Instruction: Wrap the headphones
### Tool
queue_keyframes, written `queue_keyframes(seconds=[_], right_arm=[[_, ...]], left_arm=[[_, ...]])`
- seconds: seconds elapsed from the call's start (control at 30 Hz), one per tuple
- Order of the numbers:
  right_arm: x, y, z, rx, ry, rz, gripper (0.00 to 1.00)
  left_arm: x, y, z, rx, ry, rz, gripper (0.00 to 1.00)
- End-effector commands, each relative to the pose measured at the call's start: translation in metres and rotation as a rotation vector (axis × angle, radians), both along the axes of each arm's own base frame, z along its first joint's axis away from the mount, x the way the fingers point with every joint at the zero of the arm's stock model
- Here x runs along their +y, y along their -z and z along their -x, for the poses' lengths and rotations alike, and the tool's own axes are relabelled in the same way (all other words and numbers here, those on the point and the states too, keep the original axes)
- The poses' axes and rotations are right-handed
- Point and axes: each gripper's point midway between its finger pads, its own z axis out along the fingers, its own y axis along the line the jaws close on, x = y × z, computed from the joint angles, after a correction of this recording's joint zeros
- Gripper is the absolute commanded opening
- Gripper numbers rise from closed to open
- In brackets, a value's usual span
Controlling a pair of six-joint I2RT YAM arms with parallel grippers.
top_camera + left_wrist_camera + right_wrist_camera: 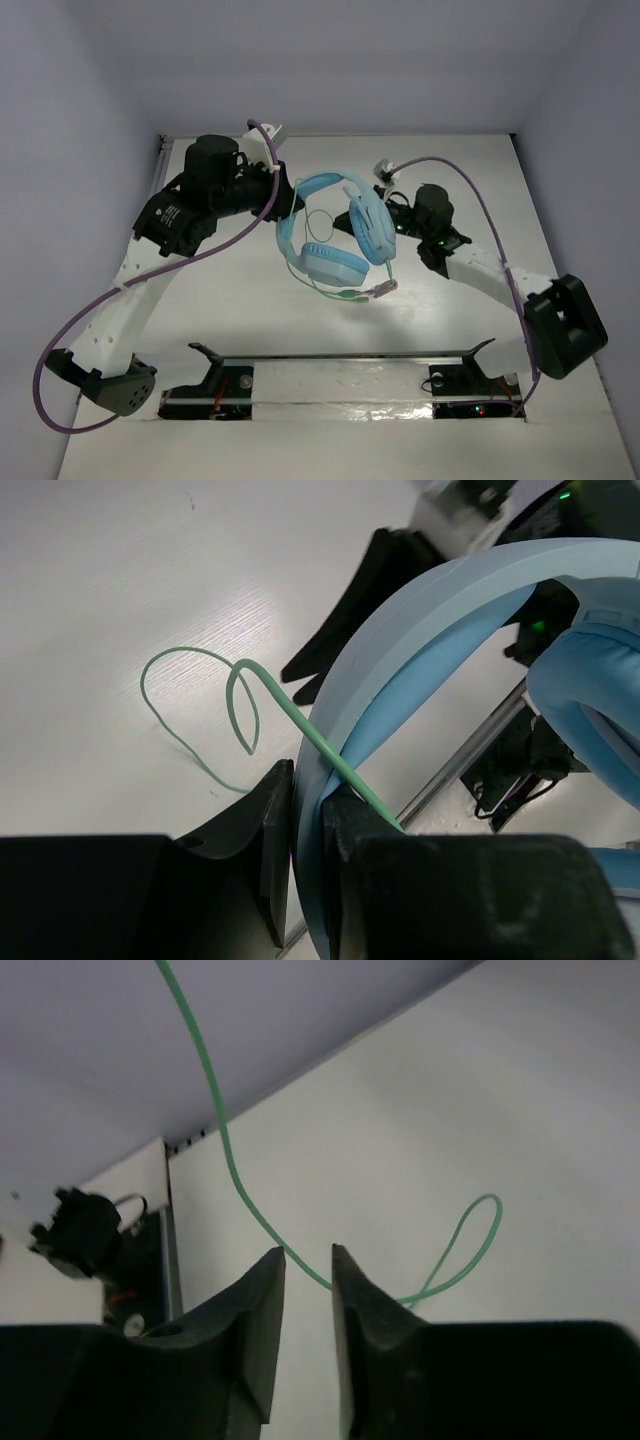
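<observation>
Pale lavender walls (80,100) enclose a matt white table (250,320). Top external view: light blue over-ear plastic headphones (330,262) are held over mid-table between both arms, with the left gripper (288,205) at the headband and the right gripper (390,215) just beside the upright earcup (372,225). Left wrist view: the jaws are pressed together on the smooth, flat, curved headband (430,610). A thin pale green rubbery cable (300,720) runs over one finger alongside the band, then curls into two slack loops above the table. An oval padded cushion (590,700), soft and faintly sheened, sits at right. Right wrist view: the black tapered fingers (250,1300) are narrowly parted and pinch nothing. The cable crosses at the gap, whether between or behind the tips cannot be told, and loops off to the right. Hazards, as judged: the slick band may pivot or slide in the narrow pinch under the earcups' weight. The cable lying against the left finger may snag or be nipped during wrapping. The unheld cable may spring free of the parted right jaws, and its loose loops may knot.
</observation>
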Motion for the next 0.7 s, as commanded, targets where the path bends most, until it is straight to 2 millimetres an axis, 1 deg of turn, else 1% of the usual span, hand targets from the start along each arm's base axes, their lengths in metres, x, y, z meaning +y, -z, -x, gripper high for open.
queue_keyframes(seconds=[0.0, 0.03, 0.07, 0.13, 0.17, 0.23, 0.27, 0.3, 0.33, 0.37, 0.4, 0.43, 0.5, 0.53, 0.57, 0.6, 0.63, 0.67], right_arm=[[0.022, -0.006, 0.026, 0.011, -0.209, -0.059, 0.36], [0.025, -0.007, 0.026, -0.002, -0.231, -0.074, 0.48], [0.027, -0.009, 0.027, -0.009, -0.247, -0.082, 0.62], [0.033, -0.009, 0.032, 0.004, -0.297, -0.082, 0.7], [0.037, -0.008, 0.026, 0.008, -0.297, -0.08, 0.73], [0.045, -0.007, 0.03, 0.014, -0.334, -0.08, 0.74], [0.048, 0.0, 0.028, 0.031, -0.346, -0.079, 0.74], [0.052, -0.003, 0.034, 0.046, -0.384, -0.09, 0.75], [0.053, -0.007, 0.034, 0.024, -0.398, -0.107, 0.75], [0.057, -0.007, 0.037, 0.028, -0.414, -0.115, 0.75], [0.059, -0.003, 0.034, 0.05, -0.415, -0.118, 0.75], [0.061, -0.004, 0.033, 0.046, -0.42, -0.123, 0.75], [0.07, -0.001, 0.04, 0.057, -0.456, -0.125, 0.74], [0.072, 0.001, 0.038, 0.064, -0.458, -0.131, 0.72], [0.076, 0.003, 0.041, 0.071, -0.468, -0.134, 0.62], [0.077, 0.003, 0.04, 0.086, -0.468, -0.139, 0.54], [0.078, 0.003, 0.038, 0.076, -0.464, -0.153, 0.4], [0.078, 0.005, 0.037, 0.086, -0.453, -0.157, 0.12]], left_arm=[[-0.009, -0.043, 0.009, -0.096, 0.047, 0.136, 0.0], [-0.01, -0.042, 0.01, -0.094, 0.05, 0.136, 0.0], [-0.01, -0.043, 0.011, -0.095, 0.055, 0.137, 0.0], [-0.01, -0.041, 0.011, -0.091, 0.058, 0.134, 0.0], [-0.011, -0.04, 0.011, -0.085, 0.065, 0.134, 0.0], [-0.012, -0.037, 0.012, -0.08, 0.071, 0.132, 0.0], [-0.012, -0.036, 0.012, -0.078, 0.072, 0.132, 0.0], [-0.013, -0.035, 0.011, -0.077, 0.072, 0.132, 0.0], [-0.013, -0.031, 0.011, -0.07, 0.074, 0.128, 0.0], [-0.014, -0.031, 0.011, -0.069, 0.076, 0.128, 0.0], [-0.014, -0.029, 0.011, -0.064, 0.079, 0.129, 0.0], [-0.015, -0.026, 0.011, -0.059, 0.081, 0.128, 0.0], [-0.016, -0.024, 0.009, -0.054, 0.078, 0.124, 0.0], [-0.015, -0.024, 0.009, -0.056, 0.078, 0.124, 0.0], [-0.015, -0.024, 0.009, -0.054, 0.075, 0.122, 0.0], [-0.015, -0.024, 0.009, -0.056, 0.074, 0.122, 0.0], [-0.014, -0.023, 0.01, -0.056, 0.074, 0.12, 0.0], [-0.014, -0.023, 0.011, -0.057, 0.075, 0.12, 0.0]])
